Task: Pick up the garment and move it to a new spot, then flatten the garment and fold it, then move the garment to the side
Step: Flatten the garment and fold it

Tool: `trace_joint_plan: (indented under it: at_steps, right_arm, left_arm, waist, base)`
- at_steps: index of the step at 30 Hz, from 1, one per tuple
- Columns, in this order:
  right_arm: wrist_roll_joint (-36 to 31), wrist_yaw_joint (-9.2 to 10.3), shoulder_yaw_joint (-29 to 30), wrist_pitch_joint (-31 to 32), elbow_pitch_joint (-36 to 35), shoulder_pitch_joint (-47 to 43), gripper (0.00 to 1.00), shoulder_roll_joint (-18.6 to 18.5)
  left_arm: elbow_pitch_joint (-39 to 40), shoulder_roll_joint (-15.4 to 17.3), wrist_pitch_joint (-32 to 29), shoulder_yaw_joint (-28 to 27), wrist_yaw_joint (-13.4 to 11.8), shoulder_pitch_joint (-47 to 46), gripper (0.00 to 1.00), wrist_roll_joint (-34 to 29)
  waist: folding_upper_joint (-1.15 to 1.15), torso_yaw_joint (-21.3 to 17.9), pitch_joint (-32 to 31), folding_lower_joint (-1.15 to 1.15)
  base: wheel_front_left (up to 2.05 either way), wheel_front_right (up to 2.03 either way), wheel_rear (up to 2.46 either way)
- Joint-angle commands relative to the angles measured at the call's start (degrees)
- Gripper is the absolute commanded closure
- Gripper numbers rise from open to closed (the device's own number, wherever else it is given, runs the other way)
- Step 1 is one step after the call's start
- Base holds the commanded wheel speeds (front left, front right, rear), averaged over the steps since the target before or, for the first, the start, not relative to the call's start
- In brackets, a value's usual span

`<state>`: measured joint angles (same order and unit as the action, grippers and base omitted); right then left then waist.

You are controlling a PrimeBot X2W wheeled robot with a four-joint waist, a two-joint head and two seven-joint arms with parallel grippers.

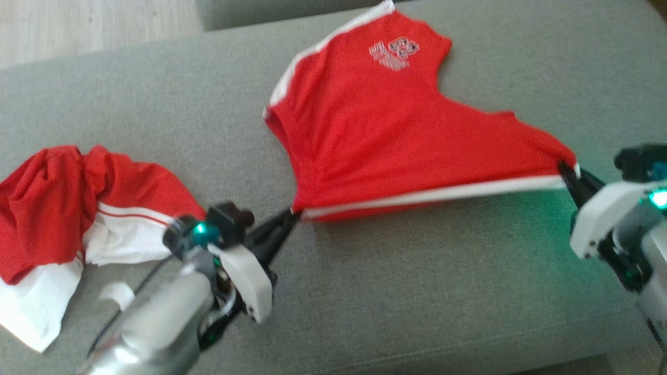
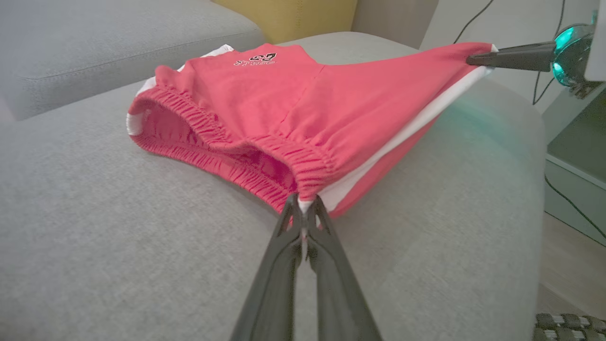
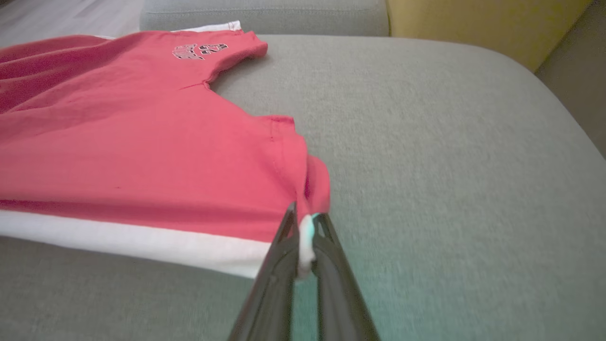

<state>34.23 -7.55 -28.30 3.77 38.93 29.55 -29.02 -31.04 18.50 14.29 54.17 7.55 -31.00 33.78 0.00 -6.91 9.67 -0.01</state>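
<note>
Item: red shorts (image 1: pixel 375 135) are laid at frame centre on grey sofa (image 1: pixel 417 291), front edge pulled taut. L gripper (image 1: pixel 292 214) is clamped on waistband corner; R gripper (image 1: pixel 565 169) is clamped on hem corner, right side. Crumpled red/white garment (image 1: pixel 62 208) is noted lower left.

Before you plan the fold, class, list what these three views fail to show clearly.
- Logo on the red shorts: blurred in the head view, too small in both wrist views.
- Crumpled red-and-white garment: head view, cut by the left edge, bunched, type unclear.
- Shorts' underside: every view, hidden by their top layer.
</note>
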Motion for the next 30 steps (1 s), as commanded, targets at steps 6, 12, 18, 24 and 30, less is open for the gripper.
trace_joint_plan:
  at_steps: [6,12,18,24,30]
  right_arm:
    - [1.1,0.06,5.3,3.1,-6.3,-8.2,1.00,-4.2]
    - [-1.3,0.06,13.5,6.1,-13.8,-12.3,1.00,-4.2]
    - [-6.3,0.06,20.0,12.0,-20.6,-10.4,1.00,-2.1]
    - [-11.4,0.06,23.1,19.9,-24.0,-5.0,1.00,0.4]
    - [-12.8,0.06,23.6,25.0,-22.3,2.1,1.00,2.2]
  left_arm:
    - [4.9,1.6,0.6,-0.8,-1.6,4.4,1.00,0.0]
    - [9.5,1.8,0.3,-0.9,-3.6,6.2,1.00,0.5]
    - [12.1,2.1,-0.1,-3.0,-5.0,2.8,1.00,0.9]
    - [12.4,1.5,-0.6,-4.4,-5.0,-2.6,1.00,0.5]
    - [10.5,0.3,-1.0,-4.7,-4.2,-7.7,1.00,-0.2]
  waist:
    - [0.00,-0.6,-3.3,0.01]
    - [0.00,-0.2,-3.3,0.01]
    - [0.00,1.5,-0.9,0.01]
    - [0.00,3.8,2.6,0.01]
    - [0.00,5.9,6.0,0.01]
  base:
    - [0.00,0.00,0.00]
    - [0.00,0.00,0.00]
    - [0.00,0.00,0.00]
    - [0.00,0.00,0.00]
    - [0.00,0.00,0.00]
